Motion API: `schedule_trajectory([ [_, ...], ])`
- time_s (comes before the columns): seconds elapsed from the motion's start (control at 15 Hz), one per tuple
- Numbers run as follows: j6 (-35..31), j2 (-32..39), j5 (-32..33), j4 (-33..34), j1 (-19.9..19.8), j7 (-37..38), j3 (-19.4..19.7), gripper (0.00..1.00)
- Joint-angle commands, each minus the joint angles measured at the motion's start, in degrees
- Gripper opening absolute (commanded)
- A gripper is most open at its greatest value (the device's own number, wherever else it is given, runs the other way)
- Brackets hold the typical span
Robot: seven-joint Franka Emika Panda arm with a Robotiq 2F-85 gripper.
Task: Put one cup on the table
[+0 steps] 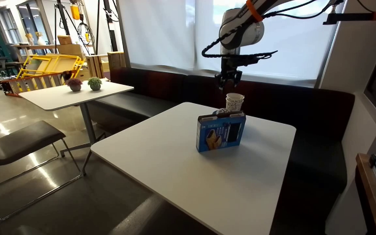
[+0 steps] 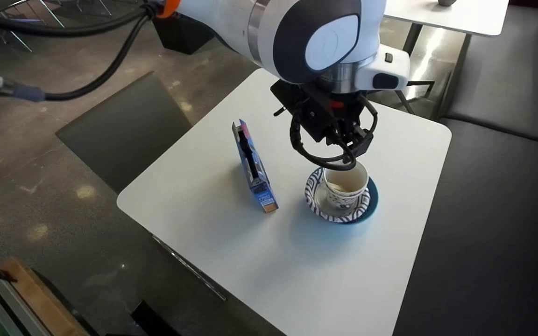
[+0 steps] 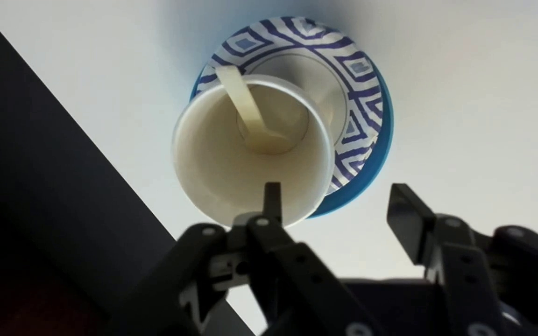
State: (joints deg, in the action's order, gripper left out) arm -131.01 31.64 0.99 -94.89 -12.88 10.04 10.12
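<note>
The pale patterned paper cup point(image 1: 234, 102) seems to be nested in another cup. It stands in a purple-and-white patterned bowl point(image 2: 315, 192) on a blue dish point(image 2: 373, 205), on the white table point(image 1: 162, 140). In the wrist view the cup point(image 3: 245, 182) shows its open mouth, with a cream utensil point(image 3: 243, 100) leaning inside. My gripper point(image 1: 228, 86) is open and empty above the cup. In the wrist view, the gripper's point(image 3: 336, 200) left finger overlaps the cup's near rim and the right finger is over bare table. In an exterior view cables partly hide the gripper point(image 2: 347, 151).
A blue box point(image 1: 221, 133) stands upright on the table; it also shows in the other exterior picture point(image 2: 255, 168). A dark bench point(image 1: 269, 101) runs along the table's window side. A smaller pale table point(image 1: 57, 98) with two potted plants stands beyond. A chair point(image 1: 18, 142) is nearby.
</note>
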Motion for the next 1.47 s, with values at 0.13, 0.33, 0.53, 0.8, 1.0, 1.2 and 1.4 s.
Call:
schedule_trajectory([
  [0.13, 0.4, 3.2, -0.3, 2.8, 0.2, 0.7, 1.0, 0.47],
  [0.33, 0.3, 4.3, -0.1, 3.8, 0.2, 1.0, 1.4, 0.37],
  [0.53, 0.7, 4.9, -0.1, 4.3, 0.3, 1.2, 1.6, 0.15],
  [0.8, 1.1, 5.5, -0.1, 4.9, 0.4, 1.4, 1.7, 0.00],
  [1.0, 0.9, 4.3, 0.4, 4.3, 0.8, 1.7, 2.0, 0.01],
  [1.2, 0.0, 2.2, 1.5, 2.8, 1.6, 1.9, 2.6, 0.01],
  [1.4, -0.4, 0.8, 2.5, 1.9, 2.2, 1.7, 3.2, 0.01],
])
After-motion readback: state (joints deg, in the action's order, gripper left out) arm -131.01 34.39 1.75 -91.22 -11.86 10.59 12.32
